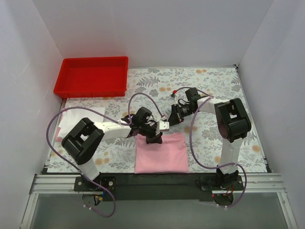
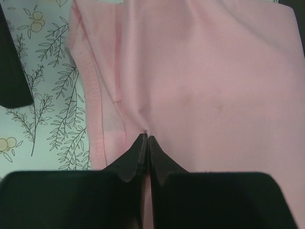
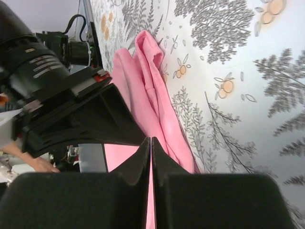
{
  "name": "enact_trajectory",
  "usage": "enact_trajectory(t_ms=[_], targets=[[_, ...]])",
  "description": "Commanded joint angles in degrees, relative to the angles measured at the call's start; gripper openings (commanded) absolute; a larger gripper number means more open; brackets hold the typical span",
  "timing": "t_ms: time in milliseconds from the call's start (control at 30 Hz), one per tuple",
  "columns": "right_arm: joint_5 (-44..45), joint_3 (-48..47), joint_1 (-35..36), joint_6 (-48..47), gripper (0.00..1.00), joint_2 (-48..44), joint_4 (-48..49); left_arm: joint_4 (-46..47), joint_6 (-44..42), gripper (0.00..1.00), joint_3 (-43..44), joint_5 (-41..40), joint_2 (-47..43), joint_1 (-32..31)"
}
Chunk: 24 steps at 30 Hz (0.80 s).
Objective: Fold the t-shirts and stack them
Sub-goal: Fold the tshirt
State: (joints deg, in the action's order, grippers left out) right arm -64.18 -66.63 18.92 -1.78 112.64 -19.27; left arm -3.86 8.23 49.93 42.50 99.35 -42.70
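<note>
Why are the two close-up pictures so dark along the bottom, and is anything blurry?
Left wrist view: the dark band is the left gripper itself, black and featureless; the hem stitching of the pink t-shirt is crisp. Right wrist view: same with the right gripper; the floral tablecloth is sharp, though the scene looks tilted. Top external view: soft even light, no glare.

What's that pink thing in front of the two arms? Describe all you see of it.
It is a light pink t-shirt of soft cloth, folded into a rough rectangle and lying flat on the flowered tablecloth. A stitched hem shows along one side. The left gripper is shut on its far edge, puckering the cloth; the right gripper is shut beside a bunched fold.
</note>
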Motion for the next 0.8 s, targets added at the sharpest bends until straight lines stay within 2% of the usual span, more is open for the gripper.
enact_trajectory(t_ms=[0, 333, 533, 767], targets=[[-3.3, -0.5, 2.8, -1.3, 0.06, 1.2, 0.7, 3.6, -3.9, 0.00, -2.8, -3.9, -8.1, -2.5], [-11.2, 0.8, 7.3, -4.6, 0.06, 4.6, -2.3, 7.0, -7.5, 0.00, -6.2, -10.5, -13.5, -6.3], [-10.2, -0.5, 7.6, -11.7, 0.05, 9.9, -10.0, 8.6, -10.1, 0.00, -8.5, -11.8, -16.4, -7.4], [-8.1, -1.6, 7.8, -18.5, 0.05, 14.5, -14.5, 11.9, -12.2, 0.00, -10.3, -14.0, -19.5, -8.3]])
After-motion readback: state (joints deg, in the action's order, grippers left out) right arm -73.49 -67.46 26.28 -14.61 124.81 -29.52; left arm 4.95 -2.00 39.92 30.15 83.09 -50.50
